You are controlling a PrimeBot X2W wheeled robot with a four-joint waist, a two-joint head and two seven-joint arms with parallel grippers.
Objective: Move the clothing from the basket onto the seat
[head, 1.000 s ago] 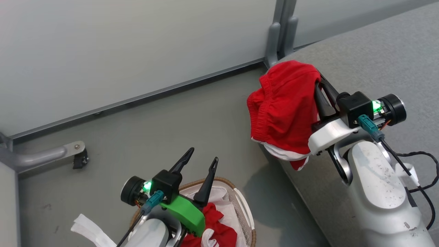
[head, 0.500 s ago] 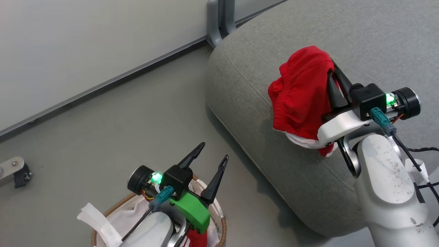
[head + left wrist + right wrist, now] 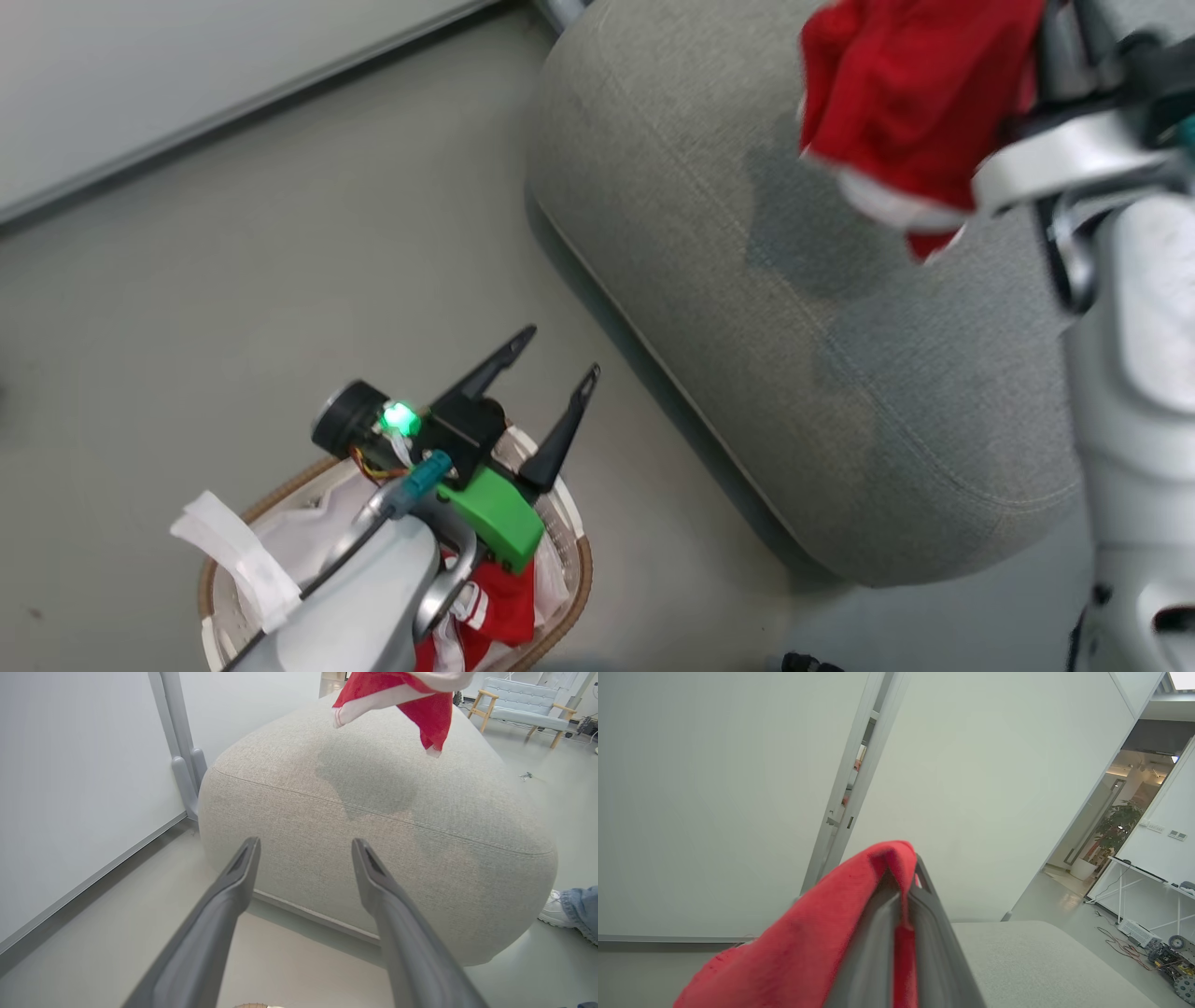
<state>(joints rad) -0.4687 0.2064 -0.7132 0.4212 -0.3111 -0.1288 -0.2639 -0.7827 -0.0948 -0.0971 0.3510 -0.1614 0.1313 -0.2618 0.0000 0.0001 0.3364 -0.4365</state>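
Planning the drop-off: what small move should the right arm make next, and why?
Probably lower the right gripper toward the seat before opening: it is shut on the red garment, which hangs above the seat, shadow beneath, seemingly not touching it.

Left end effector (image 3: 560,350) spread wide, right end effector (image 3: 911,877) clamped

Red clothing (image 3: 910,89) with white trim, grey woven seat (image 3: 840,373), brown-rimmed white basket (image 3: 571,537).
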